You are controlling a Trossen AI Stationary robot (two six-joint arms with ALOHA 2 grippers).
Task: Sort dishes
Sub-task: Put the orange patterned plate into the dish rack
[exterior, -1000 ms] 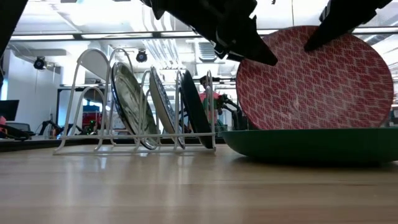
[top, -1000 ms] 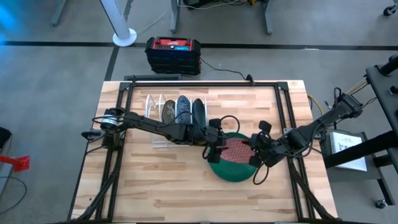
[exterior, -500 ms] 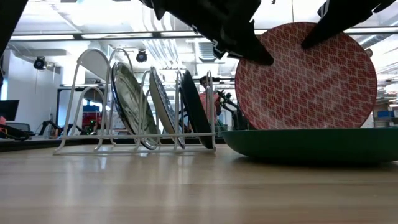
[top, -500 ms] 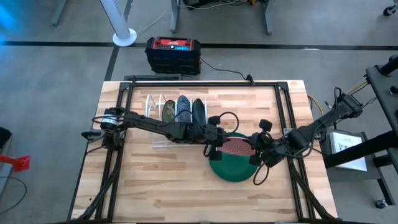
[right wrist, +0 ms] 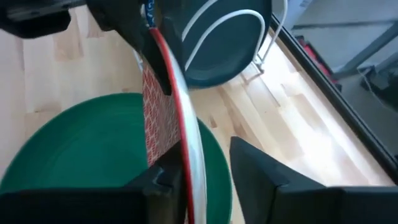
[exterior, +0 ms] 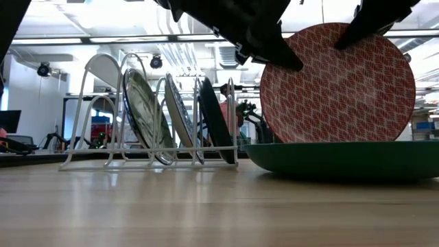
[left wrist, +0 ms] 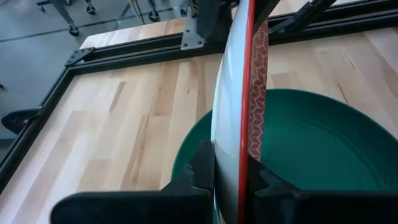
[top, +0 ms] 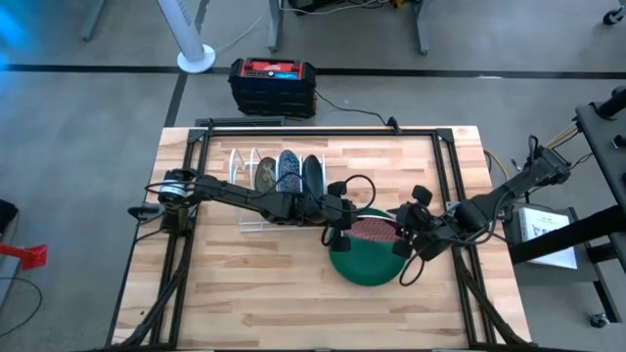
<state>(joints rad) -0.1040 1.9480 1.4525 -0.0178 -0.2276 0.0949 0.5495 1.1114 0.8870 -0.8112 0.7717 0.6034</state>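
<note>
Red-pink patterned plate (top: 373, 232) stands on edge over the green plate (top: 364, 264) on your desk (top: 264, 293) in the high view, the left gripper (top: 339, 227) at its rack-side rim and the right gripper (top: 404, 238) at the opposite rim. Level with the desk, you see it upright beside the white rack (exterior: 147, 116). Your left wrist view shows that gripper clamped on the rim; your right wrist view shows the fingers (right wrist: 261, 171) parted, one clear of the rim.
</note>
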